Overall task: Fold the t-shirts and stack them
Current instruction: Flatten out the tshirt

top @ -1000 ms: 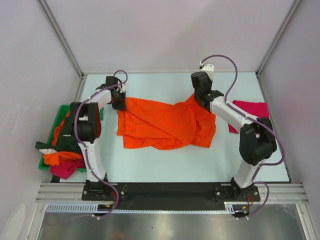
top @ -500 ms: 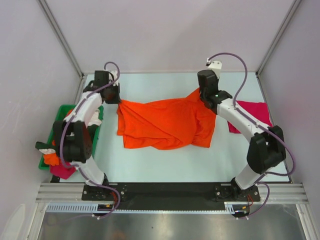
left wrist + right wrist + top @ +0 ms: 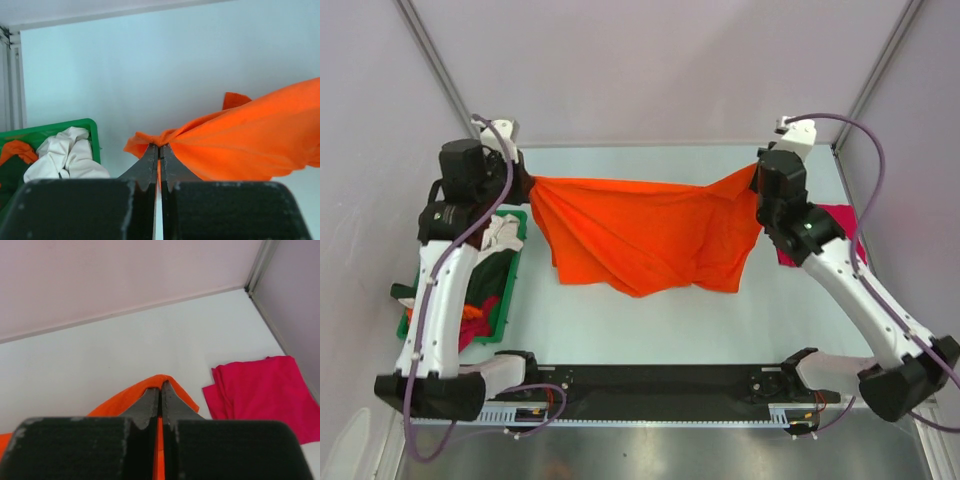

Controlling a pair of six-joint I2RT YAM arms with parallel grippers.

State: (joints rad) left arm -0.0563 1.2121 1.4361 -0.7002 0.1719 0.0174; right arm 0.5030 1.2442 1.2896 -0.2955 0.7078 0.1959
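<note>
A bright orange t-shirt (image 3: 645, 235) hangs stretched between both grippers above the table, its lower part sagging toward the near side. My left gripper (image 3: 520, 180) is shut on its left corner (image 3: 150, 139). The right gripper (image 3: 757, 172) is shut on the right corner (image 3: 162, 381). A folded magenta-red t-shirt (image 3: 825, 222) lies flat at the far right, also in the right wrist view (image 3: 260, 392). More t-shirts, cream (image 3: 67, 155), dark green and orange (image 3: 15, 150), are heaped in the green bin (image 3: 515, 255).
The green plastic bin (image 3: 60, 129) stands at the table's left edge, just under the left arm. Pale enclosure walls (image 3: 650, 70) close the back and both sides. The black rail (image 3: 660, 380) with the arm bases runs along the near edge.
Both arms rose and swung outward, lifting the orange t-shirt's two far corners and pulling it taut between them. The left gripper closed fully on its corner.
</note>
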